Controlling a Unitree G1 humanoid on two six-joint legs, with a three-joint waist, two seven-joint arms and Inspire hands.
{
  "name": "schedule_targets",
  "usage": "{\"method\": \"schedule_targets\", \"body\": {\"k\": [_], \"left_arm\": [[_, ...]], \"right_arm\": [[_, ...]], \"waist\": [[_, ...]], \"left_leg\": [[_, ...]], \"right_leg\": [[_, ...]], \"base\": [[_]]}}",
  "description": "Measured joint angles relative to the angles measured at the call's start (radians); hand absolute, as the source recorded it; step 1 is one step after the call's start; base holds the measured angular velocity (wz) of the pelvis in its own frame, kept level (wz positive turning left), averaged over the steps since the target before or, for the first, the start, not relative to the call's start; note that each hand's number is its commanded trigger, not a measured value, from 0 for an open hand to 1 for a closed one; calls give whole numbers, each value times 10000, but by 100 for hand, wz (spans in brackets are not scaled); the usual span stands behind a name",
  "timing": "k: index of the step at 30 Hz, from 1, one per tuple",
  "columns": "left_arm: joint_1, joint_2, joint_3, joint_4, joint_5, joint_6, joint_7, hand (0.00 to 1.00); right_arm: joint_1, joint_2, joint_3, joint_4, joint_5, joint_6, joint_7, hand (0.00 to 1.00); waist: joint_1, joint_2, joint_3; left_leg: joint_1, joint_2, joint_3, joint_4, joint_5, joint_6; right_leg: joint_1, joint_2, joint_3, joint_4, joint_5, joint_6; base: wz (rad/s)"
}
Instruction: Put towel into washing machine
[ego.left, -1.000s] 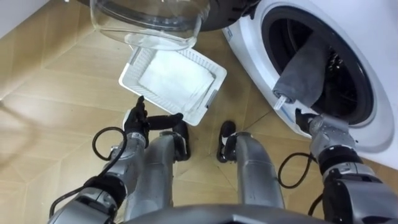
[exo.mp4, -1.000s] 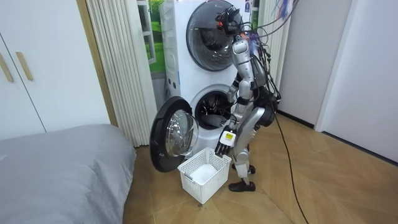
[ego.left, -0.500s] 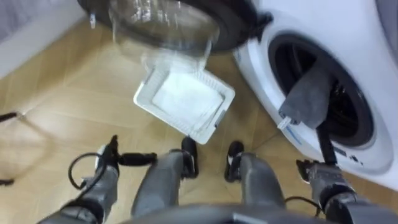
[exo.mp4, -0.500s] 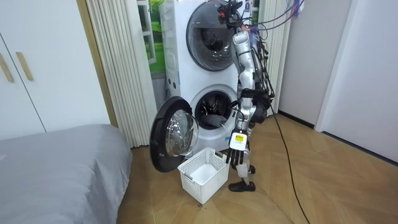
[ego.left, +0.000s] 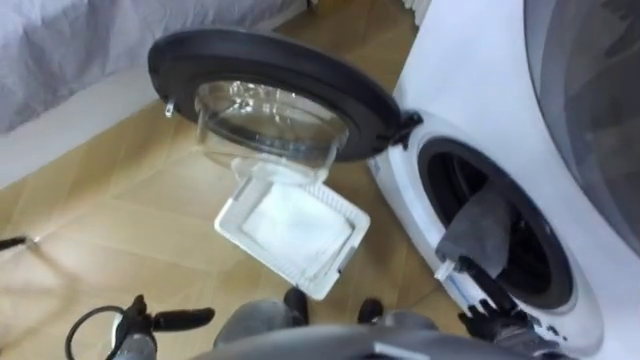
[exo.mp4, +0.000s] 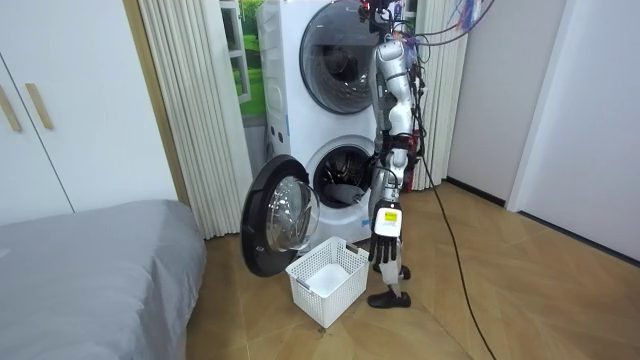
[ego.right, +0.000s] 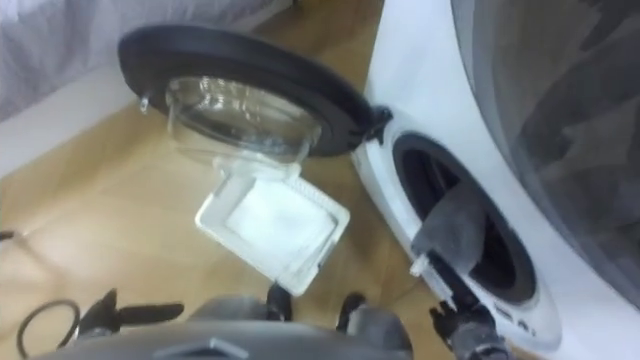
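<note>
Washing machine: frame right, door open.
Towel: long axis slanting up into machine, lower end hanging outside (half in).
Right hand: lower right, just below towel, nearer; grip unreadable.
Left hand: lower left, fingers straight.

I find the light soft, with no hard source in view. The wooden floor is brighter at left than beside the washing machine. Pale glare streaks the door glass. The washing machine drum is dark inside. My left hand lies in dimmer light at the lower edge.
</note>
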Motion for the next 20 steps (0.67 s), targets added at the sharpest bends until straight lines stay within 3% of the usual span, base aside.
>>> {"method": "schedule_targets", "body": {"k": [8, 11, 20], "left_arm": [[46, -223, 259, -85, 1165, 59, 4, 0], [138, -254, 370, -104, 1221, 129, -95, 0], [132, -449, 551, -175, 1216, 682, -435, 0]], "right_arm": [[359, 25, 811, -152, -4773, 42, 535, 0], [382, 91, 916, -154, -6004, 197, 679, 0], [437, 107, 1115, -171, -7131, 440, 775, 0]], "waist": [[79, -89, 86], [49, -109, 80], [47, -115, 89]], "left_leg": [[1315, -105, -91, -532, 8, -17], [1569, -109, -89, -606, 7, -20], [1744, -111, -98, -564, 2, -30]], "right_leg": [[1357, 5, -154, -560, 25, 55], [1578, 7, -145, -561, 26, 60], [1762, 37, 32, -570, 37, 78]], "base": [[3], [0], [-1]]}}
